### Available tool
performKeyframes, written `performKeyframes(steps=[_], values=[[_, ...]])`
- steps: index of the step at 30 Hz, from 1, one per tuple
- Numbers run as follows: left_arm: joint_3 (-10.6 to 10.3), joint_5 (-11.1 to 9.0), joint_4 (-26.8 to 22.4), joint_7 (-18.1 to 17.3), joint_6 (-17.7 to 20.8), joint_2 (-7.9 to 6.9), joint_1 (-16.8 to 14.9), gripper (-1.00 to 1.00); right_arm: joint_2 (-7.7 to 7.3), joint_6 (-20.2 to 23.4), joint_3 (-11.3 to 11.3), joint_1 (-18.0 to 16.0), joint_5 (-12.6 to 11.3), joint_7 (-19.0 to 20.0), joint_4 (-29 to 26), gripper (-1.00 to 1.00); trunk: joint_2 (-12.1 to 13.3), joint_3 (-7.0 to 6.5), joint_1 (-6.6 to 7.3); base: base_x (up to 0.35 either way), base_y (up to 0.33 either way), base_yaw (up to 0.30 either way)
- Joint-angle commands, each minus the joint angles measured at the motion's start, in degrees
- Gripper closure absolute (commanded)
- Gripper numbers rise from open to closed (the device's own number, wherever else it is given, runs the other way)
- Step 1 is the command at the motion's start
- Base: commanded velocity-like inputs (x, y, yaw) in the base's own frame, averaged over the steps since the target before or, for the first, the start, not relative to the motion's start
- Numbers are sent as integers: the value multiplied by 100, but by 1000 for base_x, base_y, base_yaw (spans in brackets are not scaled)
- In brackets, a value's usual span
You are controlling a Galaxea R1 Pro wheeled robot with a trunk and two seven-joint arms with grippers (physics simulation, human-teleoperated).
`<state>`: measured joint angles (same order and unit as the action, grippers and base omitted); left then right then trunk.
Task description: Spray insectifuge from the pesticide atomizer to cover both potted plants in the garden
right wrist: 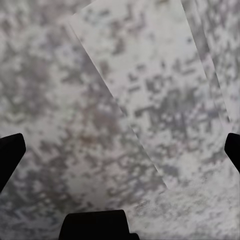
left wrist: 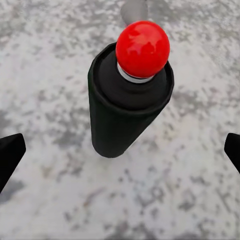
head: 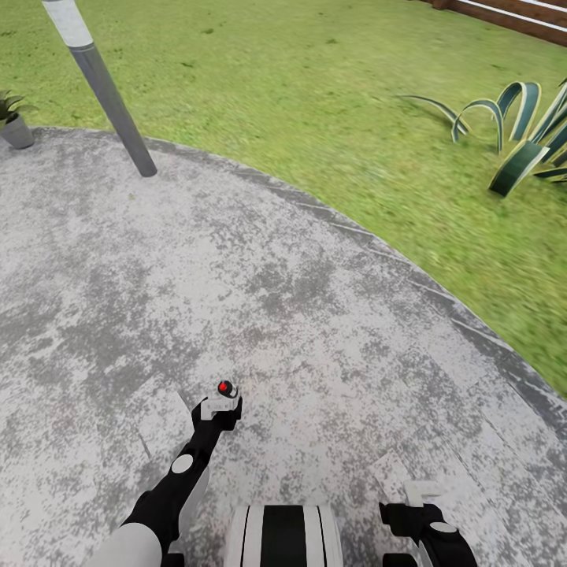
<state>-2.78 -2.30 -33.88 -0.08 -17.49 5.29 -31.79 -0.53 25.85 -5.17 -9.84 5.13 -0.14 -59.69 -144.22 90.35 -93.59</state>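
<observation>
The pesticide atomizer (head: 225,387) stands upright on the grey stone patio (head: 315,315); in the left wrist view it is a dark cylinder (left wrist: 120,115) with a round red top. My left gripper (head: 219,408) hovers just over it, open, with its black fingertips (left wrist: 10,152) wide apart on either side and not touching it. My right gripper (head: 421,504) hangs low at the right, open over bare stone, its fingertips (right wrist: 10,152) spread. A small potted plant (head: 12,118) in a grey pot sits at the patio's far left edge.
A tall grey lamp post (head: 106,94) rises from the patio's far left rim. Green lawn (head: 315,94) surrounds the patio. A large striped agave (head: 520,134) grows on the lawn at the right, before a brown slat fence (head: 520,12).
</observation>
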Motion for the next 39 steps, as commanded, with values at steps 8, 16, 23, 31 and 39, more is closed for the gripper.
performKeyframes(steps=[8, 16, 23, 31, 39], values=[[-12, -24, 4, -1, -18, -2, -2, -100, 0, 34, 6, -1, 57, 5, -8, -100, -1, 35, 1, 1, 0, 0], [-13, -24, 4, -1, -18, -2, -2, -100, 0, 34, 8, -1, 58, 5, -8, -100, -1, 37, 1, 83, 0, 0], [-19, -24, 4, -1, -18, -2, -2, -100, 0, 34, 5, -1, 59, 5, -8, -100, -1, 37, 1, 10, 0, 0], [-14, -24, 4, -1, -17, -2, -2, -100, 0, 35, 7, -1, 58, 5, -8, -100, -1, 37, 1, 95, 0, 0], [-18, -24, 4, -1, -18, -2, -2, -100, 0, 34, 5, -1, 57, 5, -8, -100, -1, 37, 1, 17, 0, 0]])
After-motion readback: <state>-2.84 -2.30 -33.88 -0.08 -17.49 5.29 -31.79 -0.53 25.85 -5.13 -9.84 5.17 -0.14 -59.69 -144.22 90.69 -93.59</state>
